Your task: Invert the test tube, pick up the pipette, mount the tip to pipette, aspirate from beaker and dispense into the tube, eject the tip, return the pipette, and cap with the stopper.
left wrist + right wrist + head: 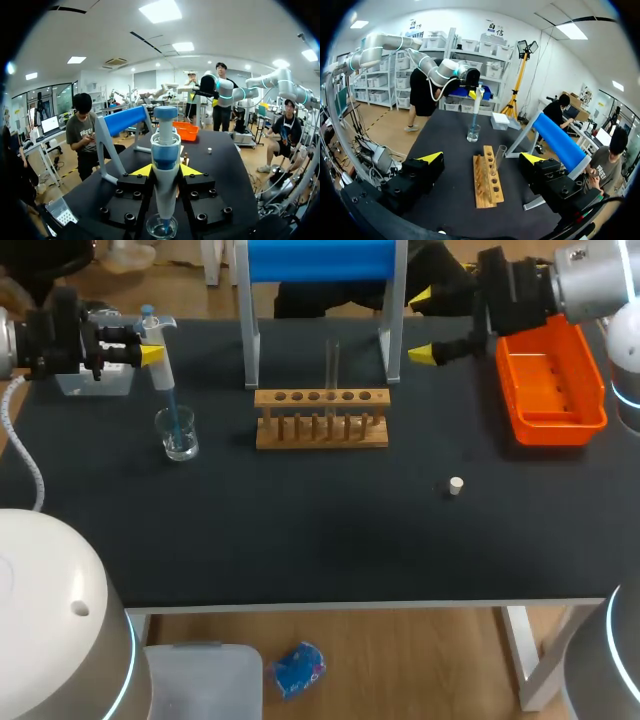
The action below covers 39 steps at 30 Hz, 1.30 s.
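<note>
Over the beaker [178,435] on my left side of the table [300,540], I am holding the pipette [158,345] upright in my left gripper [150,355], whose fingers are clamping its body from both sides. A blue tip [172,405] is sitting on the pipette's end and reaching down into the beaker. I am judging the tip mounting done and the drawing-up step in hand. Whether any liquid is in the tip I cannot tell. The test tube [332,365] is standing upright, mouth up, in the wooden rack [320,420] at the middle of the table, which suggests the turning-over is done. Dispensing into the tube, throwing off the tip, putting the pipette back and capping are all waiting. The stopper [455,486] is lying loose on the table, nearer than the rack and toward my right, apart from everything else.

My left arm is coming in level from the left edge, its fingers pointing sideways toward the middle. My right gripper [421,327] is hanging with its fingers spread wide and nothing between them. It is sitting above the table's far side, between the rack and the orange bin [590,410], and facing the rack.
</note>
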Each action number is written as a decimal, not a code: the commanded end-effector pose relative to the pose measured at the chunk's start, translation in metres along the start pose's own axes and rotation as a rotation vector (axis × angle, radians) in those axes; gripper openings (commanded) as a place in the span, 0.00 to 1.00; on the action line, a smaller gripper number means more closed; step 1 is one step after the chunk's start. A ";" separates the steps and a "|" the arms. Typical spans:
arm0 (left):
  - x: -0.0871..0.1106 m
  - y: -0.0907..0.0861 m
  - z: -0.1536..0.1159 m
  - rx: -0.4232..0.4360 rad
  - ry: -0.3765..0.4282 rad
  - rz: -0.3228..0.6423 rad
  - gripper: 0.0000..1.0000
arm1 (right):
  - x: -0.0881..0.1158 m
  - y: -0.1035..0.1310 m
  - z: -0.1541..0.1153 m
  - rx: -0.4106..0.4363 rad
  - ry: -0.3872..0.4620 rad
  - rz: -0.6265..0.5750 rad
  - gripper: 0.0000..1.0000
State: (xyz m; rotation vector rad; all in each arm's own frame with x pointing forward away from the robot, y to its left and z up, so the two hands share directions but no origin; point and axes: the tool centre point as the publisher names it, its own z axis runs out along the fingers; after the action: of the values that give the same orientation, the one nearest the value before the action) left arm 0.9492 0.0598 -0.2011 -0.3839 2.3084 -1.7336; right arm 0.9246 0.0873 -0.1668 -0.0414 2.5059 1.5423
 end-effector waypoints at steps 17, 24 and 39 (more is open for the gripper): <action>-0.001 0.000 -0.001 -0.001 0.003 0.000 0.00 | 0.003 -0.038 0.025 -0.038 0.036 -0.010 1.00; -0.001 0.000 -0.001 -0.001 0.003 0.000 0.00 | -0.004 -0.043 0.024 -0.039 0.035 -0.008 1.00; -0.001 0.000 -0.001 -0.001 0.003 0.000 0.00 | -0.005 -0.043 0.023 -0.033 0.038 -0.019 1.00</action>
State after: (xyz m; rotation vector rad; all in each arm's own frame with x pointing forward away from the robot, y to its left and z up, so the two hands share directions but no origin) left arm 0.9492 0.0598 -0.2011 -0.3840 2.3085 -1.7335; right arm 0.9385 0.0877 -0.2132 -0.0987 2.5009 1.5909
